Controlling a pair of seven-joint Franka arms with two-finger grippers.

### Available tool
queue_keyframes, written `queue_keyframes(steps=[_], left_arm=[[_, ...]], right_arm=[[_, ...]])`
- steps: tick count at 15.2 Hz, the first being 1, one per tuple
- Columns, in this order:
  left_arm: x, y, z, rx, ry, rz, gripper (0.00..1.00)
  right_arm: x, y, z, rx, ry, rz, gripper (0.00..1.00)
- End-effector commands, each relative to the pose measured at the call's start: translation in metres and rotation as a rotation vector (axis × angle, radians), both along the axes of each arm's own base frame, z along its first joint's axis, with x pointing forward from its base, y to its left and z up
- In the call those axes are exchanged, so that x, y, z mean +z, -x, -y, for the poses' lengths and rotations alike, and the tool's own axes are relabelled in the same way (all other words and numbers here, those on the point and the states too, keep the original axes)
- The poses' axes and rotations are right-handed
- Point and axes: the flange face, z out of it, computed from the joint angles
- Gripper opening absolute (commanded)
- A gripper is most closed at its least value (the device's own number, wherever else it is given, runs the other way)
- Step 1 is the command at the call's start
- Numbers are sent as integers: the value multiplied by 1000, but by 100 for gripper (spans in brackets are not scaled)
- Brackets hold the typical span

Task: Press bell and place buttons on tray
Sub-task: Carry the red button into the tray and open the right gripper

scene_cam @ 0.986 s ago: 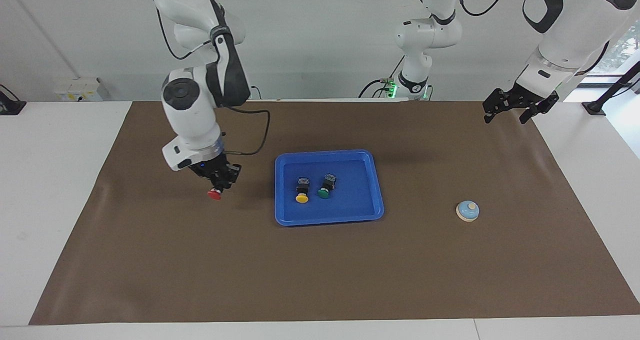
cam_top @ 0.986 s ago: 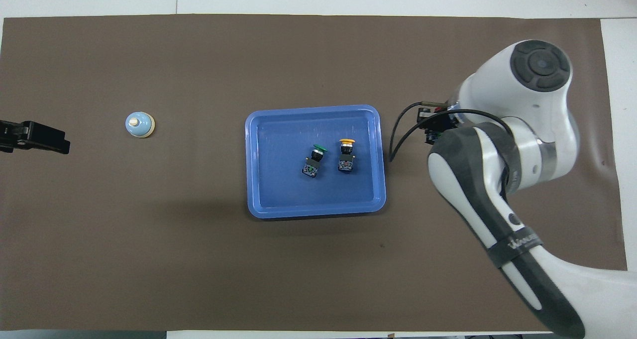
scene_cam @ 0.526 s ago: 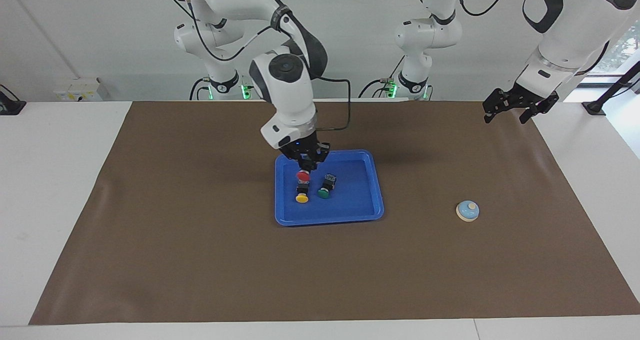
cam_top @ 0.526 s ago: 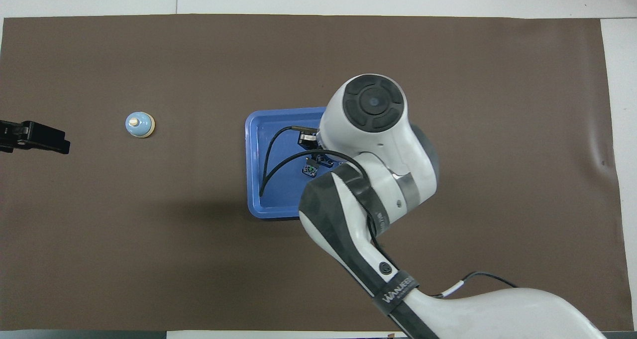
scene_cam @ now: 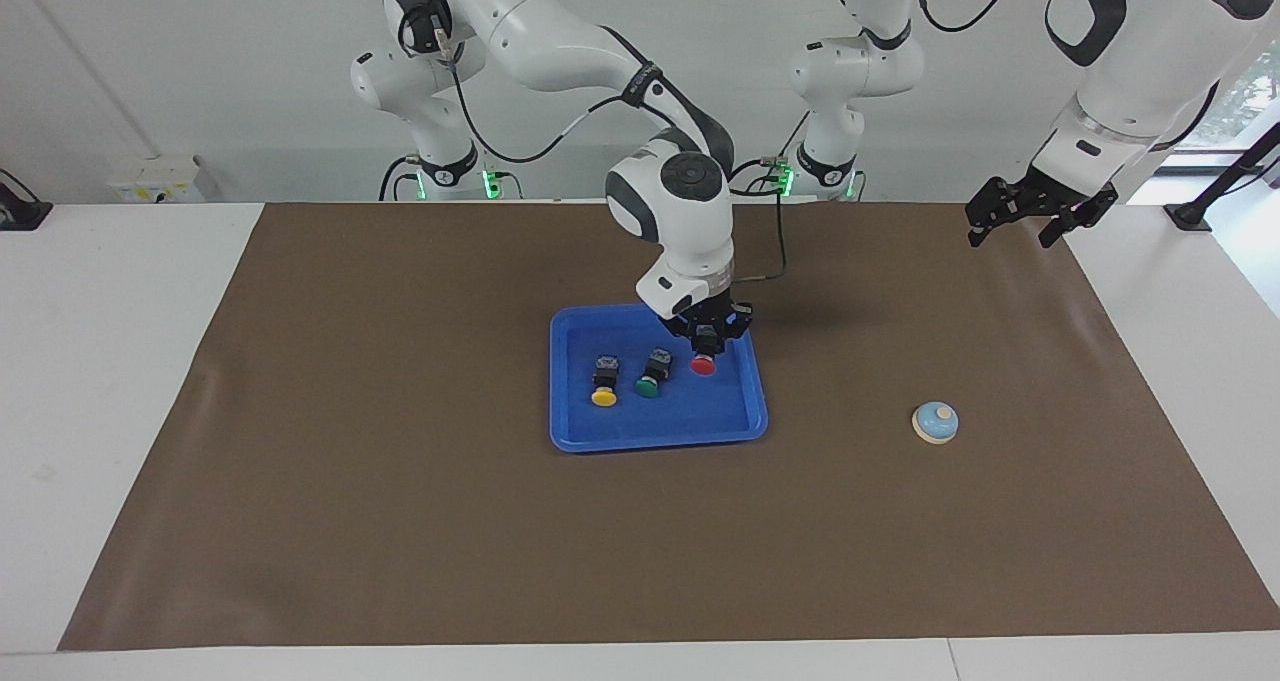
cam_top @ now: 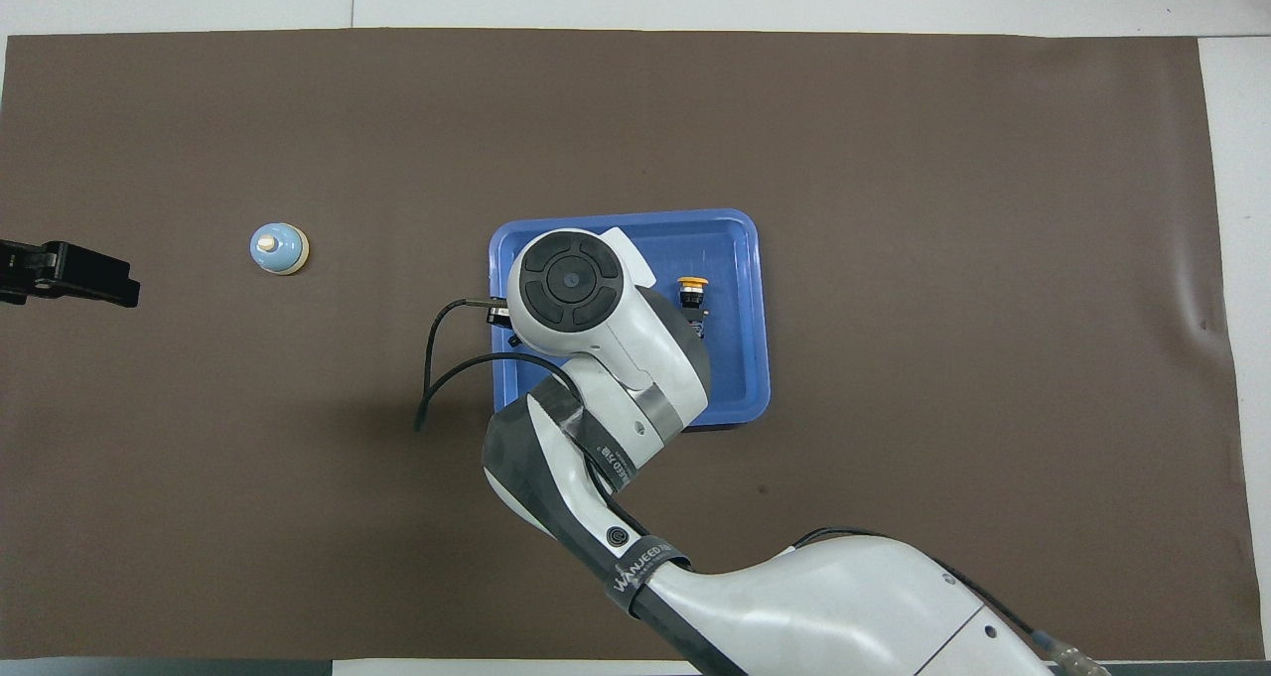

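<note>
We've got the right gripper clamped on the red button over the tray, the left gripper waiting with fingers spread, and a careless release could topple red onto the green button just beside it.

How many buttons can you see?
3. The yellow button and green button lie in the tray; the red button is held over it by the right gripper.

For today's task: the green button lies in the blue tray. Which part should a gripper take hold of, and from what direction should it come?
Grip the green button by its black body, coming straight down from above. It lies on its side in the tray, cap pointing away from the robots, so the blocky body's two long flanks face sideways. The yellow button and the right gripper, shut on the red button, flank it, so descend narrowly.
</note>
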Motion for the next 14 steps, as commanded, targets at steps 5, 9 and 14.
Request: queue_keyframes(steps=[5, 9, 14], left_arm=[[4, 3, -3, -2, -9, -6, 100], [4, 3, -3, -2, -9, -5, 100], [4, 3, -3, -2, -9, -5, 100]], right_arm=[[-33, 8, -9, 33, 26, 23, 0], [-56, 20, -6, 41, 17, 47, 0], [-48, 27, -13, 44, 41, 15, 100]])
